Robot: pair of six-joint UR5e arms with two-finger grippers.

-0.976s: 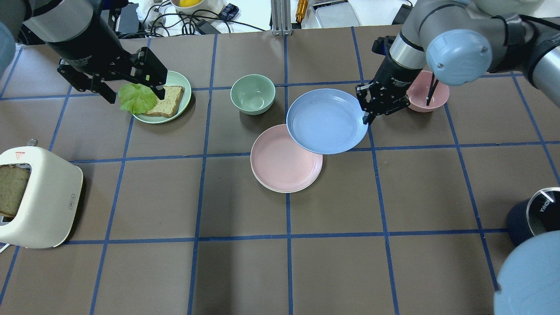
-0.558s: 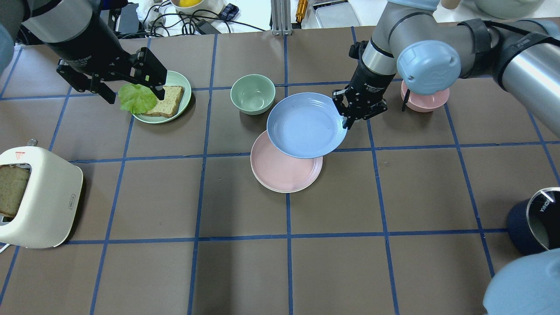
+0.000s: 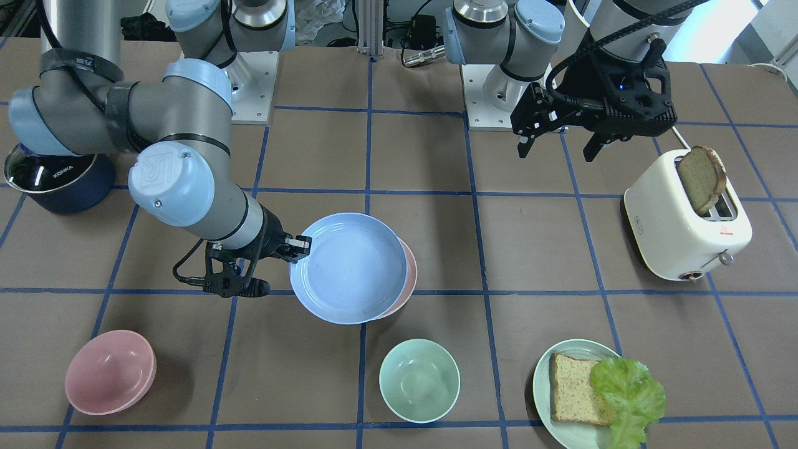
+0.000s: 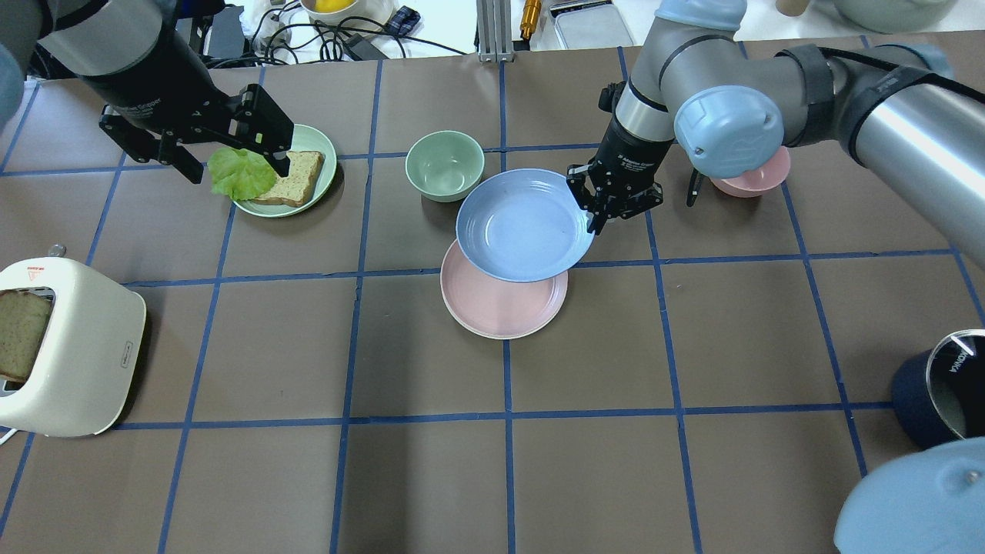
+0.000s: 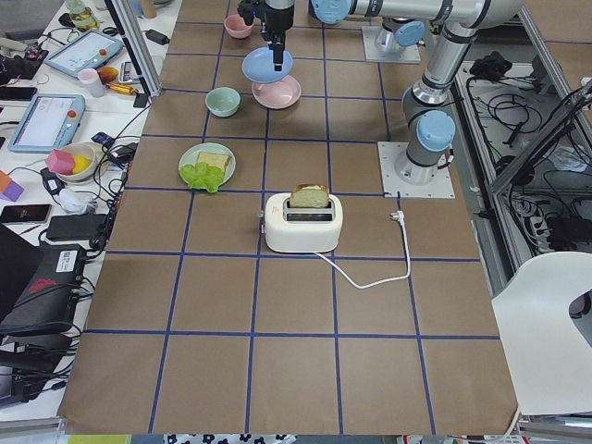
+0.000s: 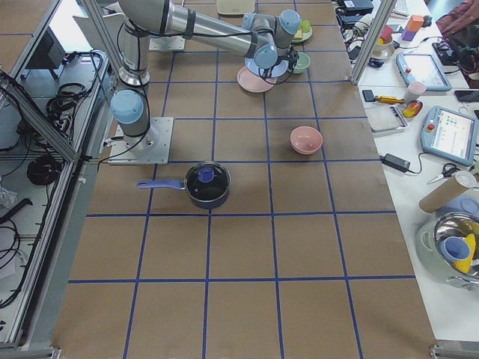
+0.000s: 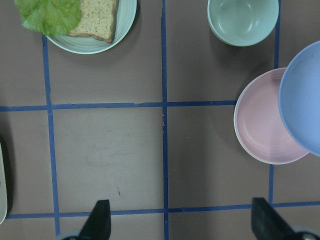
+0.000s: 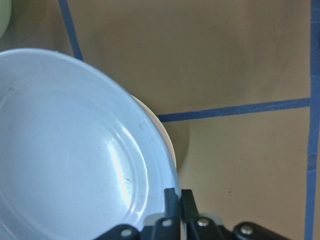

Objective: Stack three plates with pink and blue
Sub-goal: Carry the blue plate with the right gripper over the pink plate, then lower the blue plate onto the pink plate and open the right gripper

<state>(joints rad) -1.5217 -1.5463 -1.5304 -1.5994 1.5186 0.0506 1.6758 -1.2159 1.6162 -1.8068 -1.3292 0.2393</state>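
- The right fingers (image 8: pixel 172 200) are pinched narrow on the rim of the blue plate (image 4: pixel 517 227). I judge an edge grip to be the only hold a shallow plate offers from above.
- In the overhead view the blue plate hangs at the centre of the frame, clear of the surface. It covers the upper part of the pink plate (image 4: pixel 500 308) and is not yet centred over it.
- The pink plate lies flat just below centre. A pale edge (image 4: pixel 465 325) shows at its lower left, which I take to be its own rim.
- The left fingers (image 7: pixel 100 222) are spread wide with nothing between them. They hover at upper left near the bread plate (image 4: pixel 308 142), out of the way.
- The surface (image 4: pixel 431 477) is brown, marked into squares by blue tape.
- It also carries a mint bowl (image 4: pixel 445 165) just beside the blue plate, a pink bowl (image 4: pixel 758 178) at upper right, a toaster (image 4: pixel 73 350) at the left edge and a pot (image 4: pixel 943 385) at lower right.
- Around the rig, the side views show benches with cables and tablets (image 5: pixel 46 120).
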